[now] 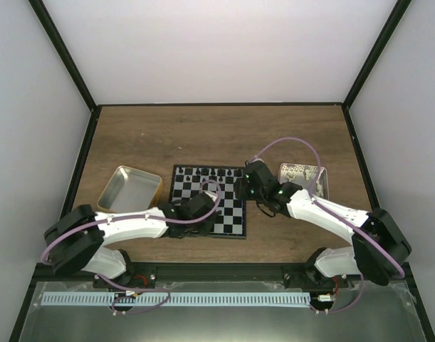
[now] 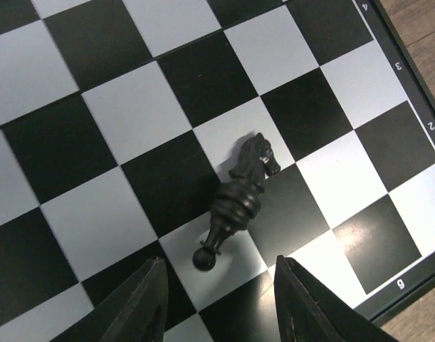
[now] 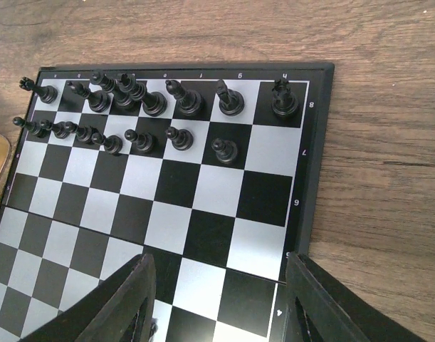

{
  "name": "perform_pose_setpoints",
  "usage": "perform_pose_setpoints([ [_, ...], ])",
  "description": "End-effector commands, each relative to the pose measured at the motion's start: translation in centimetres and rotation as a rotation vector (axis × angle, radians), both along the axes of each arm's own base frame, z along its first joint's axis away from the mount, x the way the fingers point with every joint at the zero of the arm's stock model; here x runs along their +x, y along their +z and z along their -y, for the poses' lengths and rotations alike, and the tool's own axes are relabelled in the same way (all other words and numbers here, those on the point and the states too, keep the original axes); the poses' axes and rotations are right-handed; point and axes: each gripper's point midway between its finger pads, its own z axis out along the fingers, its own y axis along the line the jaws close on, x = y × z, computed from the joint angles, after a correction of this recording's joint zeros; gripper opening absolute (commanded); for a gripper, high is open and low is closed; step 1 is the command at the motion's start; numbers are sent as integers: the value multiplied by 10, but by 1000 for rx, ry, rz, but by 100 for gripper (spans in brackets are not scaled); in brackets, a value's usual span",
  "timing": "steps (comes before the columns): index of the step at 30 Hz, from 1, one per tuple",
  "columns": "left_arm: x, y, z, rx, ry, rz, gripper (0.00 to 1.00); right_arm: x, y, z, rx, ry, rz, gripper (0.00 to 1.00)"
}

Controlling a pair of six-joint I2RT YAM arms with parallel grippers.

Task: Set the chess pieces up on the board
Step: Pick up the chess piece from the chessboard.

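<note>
The board (image 1: 233,217) lies mid-table. Black chess pieces (image 3: 189,102) stand in two rows along its far edge; the right-hand square of the pawn row is bare. In the left wrist view a black knight (image 2: 254,155) and a ball-headed piece (image 2: 230,208) lying on its side touch each other on the board (image 2: 117,121). My left gripper (image 2: 221,303) hovers open just behind that ball head, nothing between its fingers (image 2: 142,306). My right gripper (image 3: 217,306) is open and empty above the board's (image 3: 267,196) right edge. Both grippers, left (image 1: 201,206) and right (image 1: 251,187), are over the board.
A yellow-rimmed metal tray (image 1: 129,189) sits left of the board. A pinkish tray (image 1: 302,177) with small light items sits to its right, partly behind the right arm. Bare wood table (image 1: 203,135) lies beyond, enclosed by white walls.
</note>
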Motion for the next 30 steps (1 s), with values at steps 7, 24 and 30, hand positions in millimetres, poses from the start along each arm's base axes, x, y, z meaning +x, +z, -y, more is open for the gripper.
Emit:
perform_pose_setpoints([
  [7, 10, -8, 3, 137, -88, 35, 36, 7, 13, 5, 0, -20, 56, 52],
  [24, 12, -18, 9, 145, -174, -19, 13, 7, 15, 7, 0, -25, 66, 52],
  [30, 11, -15, 10, 133, -192, -20, 6, 6, 17, 9, 9, -35, 73, 52],
])
